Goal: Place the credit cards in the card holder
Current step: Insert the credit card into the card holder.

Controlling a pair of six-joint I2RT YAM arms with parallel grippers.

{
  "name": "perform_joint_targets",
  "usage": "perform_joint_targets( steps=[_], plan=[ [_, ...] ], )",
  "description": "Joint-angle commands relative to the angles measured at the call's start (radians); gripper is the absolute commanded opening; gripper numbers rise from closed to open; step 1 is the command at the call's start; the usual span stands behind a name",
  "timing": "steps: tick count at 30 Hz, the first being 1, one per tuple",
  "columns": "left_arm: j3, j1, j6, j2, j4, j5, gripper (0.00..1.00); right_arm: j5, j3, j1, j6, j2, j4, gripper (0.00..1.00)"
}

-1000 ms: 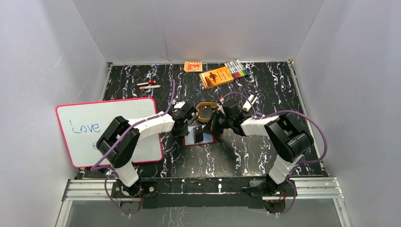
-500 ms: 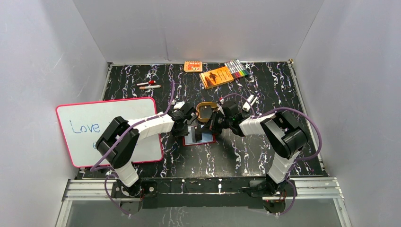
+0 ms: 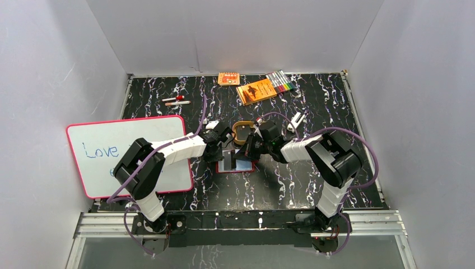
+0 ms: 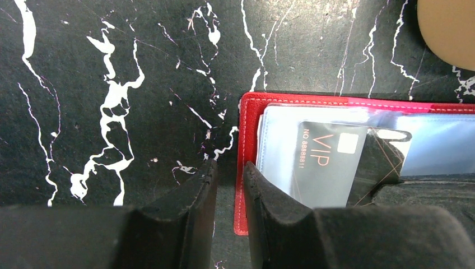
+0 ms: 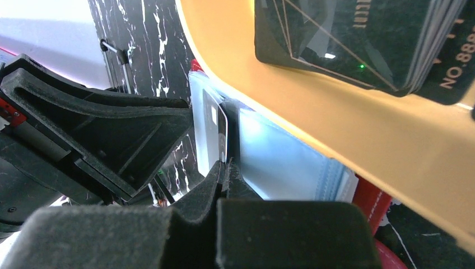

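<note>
The red card holder (image 3: 238, 166) lies open on the black marble table, its bluish clear sleeves up. In the left wrist view its left edge (image 4: 249, 140) shows, with a dark VIP credit card (image 4: 330, 162) partly inside a sleeve. My right gripper (image 3: 250, 150) is shut on that card's edge (image 5: 222, 137) and holds it at the sleeves (image 5: 280, 162). My left gripper (image 4: 229, 168) stands over the holder's left edge with only a narrow gap between its fingers, one finger on the sleeves. More dark cards (image 5: 358, 39) lie in the tan tray (image 3: 245, 126).
A whiteboard (image 3: 129, 154) lies at the left beside my left arm. Orange packets (image 3: 256, 91) and a pack of markers (image 3: 280, 83) lie at the back, and two pens (image 3: 176, 101) lie at the back left. Grey walls close in three sides.
My right gripper has moved left toward the holder with the card, which now lies lower against the sleeves. My left gripper has stayed in place.
</note>
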Motion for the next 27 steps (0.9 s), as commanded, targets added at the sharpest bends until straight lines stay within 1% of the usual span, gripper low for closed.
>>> perform_joint_targets(
  steps=[1, 2, 3, 8, 9, 11, 15, 27],
  plan=[
    [-0.031, -0.002, -0.018, -0.008, -0.007, 0.035, 0.23, -0.006, 0.033, 0.025, -0.015, 0.011, 0.000, 0.00],
    [-0.031, -0.002, -0.018, -0.009, -0.007, 0.035, 0.23, -0.004, 0.038, 0.027, -0.022, 0.008, -0.011, 0.00],
    [-0.032, -0.002, -0.018, -0.010, -0.008, 0.035, 0.23, -0.006, 0.042, 0.029, -0.030, 0.005, -0.019, 0.02],
    [-0.037, -0.002, -0.022, -0.019, -0.007, 0.035, 0.23, 0.001, 0.053, 0.032, -0.038, -0.009, -0.053, 0.31],
    [-0.038, -0.002, -0.024, -0.021, -0.007, 0.036, 0.23, 0.001, 0.055, 0.033, -0.038, -0.010, -0.060, 0.35],
    [-0.038, -0.002, -0.024, -0.023, -0.007, 0.037, 0.23, 0.000, 0.061, 0.037, -0.039, -0.011, -0.065, 0.40],
    [-0.039, -0.002, -0.025, -0.023, -0.003, 0.045, 0.23, -0.002, 0.073, 0.042, -0.041, -0.006, -0.072, 0.41],
    [-0.045, -0.002, -0.028, -0.028, 0.013, 0.065, 0.22, -0.026, 0.138, 0.074, -0.059, 0.036, -0.095, 0.41]
  ],
)
